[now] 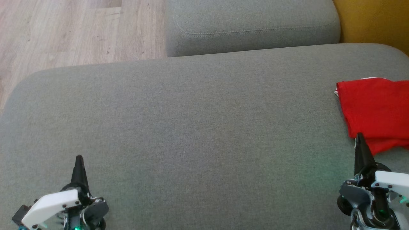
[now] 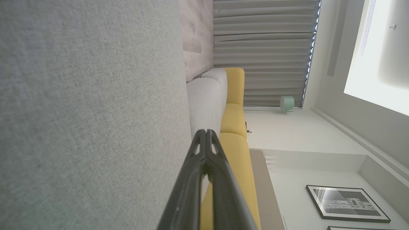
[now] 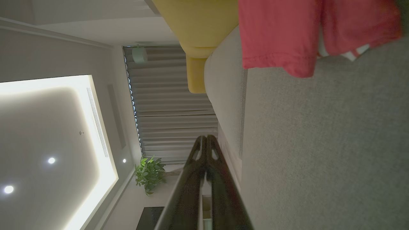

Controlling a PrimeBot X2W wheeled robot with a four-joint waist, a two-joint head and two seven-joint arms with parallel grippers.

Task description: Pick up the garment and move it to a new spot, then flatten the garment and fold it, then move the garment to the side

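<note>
A folded red garment with a bit of white showing at its back edge lies at the right end of the grey sofa seat. My right gripper is shut and empty, its tip just in front of the garment's near edge. In the right wrist view the garment lies ahead of the closed right gripper. My left gripper rests shut and empty over the seat at the lower left, far from the garment. The left wrist view has the left gripper closed, with grey cushion beside it.
A second grey cushion adjoins the seat at the back. Wooden floor lies at the upper left, past the seat's rounded edge. A yellow sofa part stands at the upper right. The wide middle of the seat is bare fabric.
</note>
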